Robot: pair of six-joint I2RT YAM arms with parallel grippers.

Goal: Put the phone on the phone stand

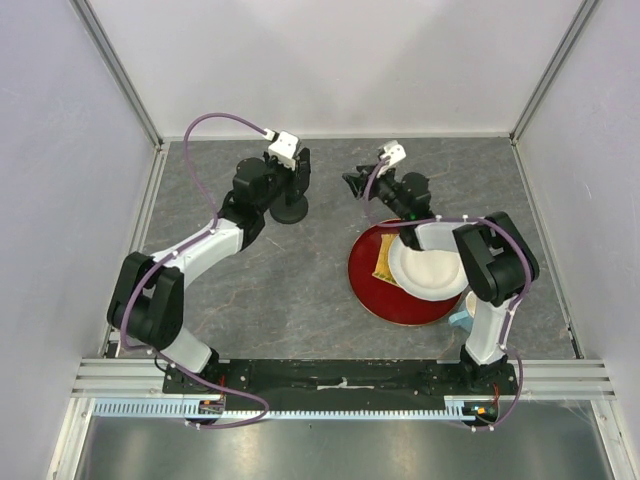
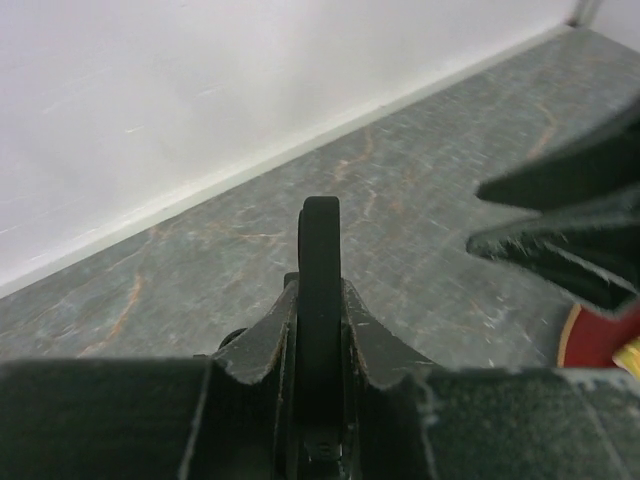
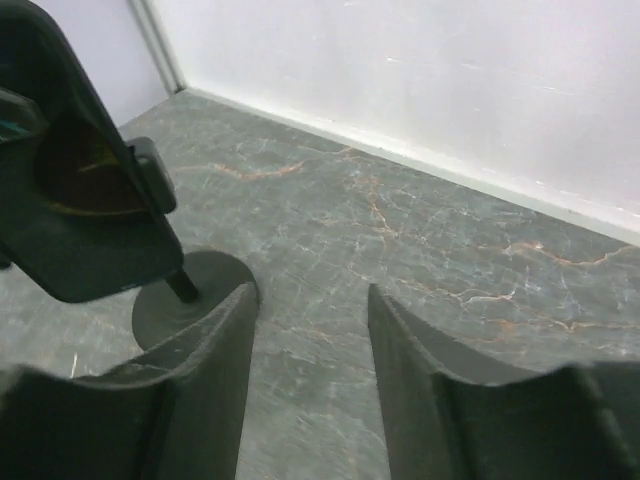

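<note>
The phone (image 2: 320,230) shows edge-on as a thin black slab, and my left gripper (image 2: 320,292) is shut on its lower part. In the right wrist view the phone (image 3: 80,200) stands upright at the left, with the phone stand's clamp head (image 3: 150,175) against its far face. The phone stand (image 3: 185,300) has its disc base on the table under the phone. From above, the left gripper (image 1: 290,172) is over the stand's base (image 1: 290,210). My right gripper (image 3: 311,295) is open and empty, just right of the stand (image 1: 358,183).
A red plate (image 1: 385,295) lies at the right under the right arm, with a white plate (image 1: 430,270) and a yellow cloth (image 1: 386,260) on it. A light blue thing (image 1: 462,320) sits by the right arm's base. The white back wall is close behind the stand.
</note>
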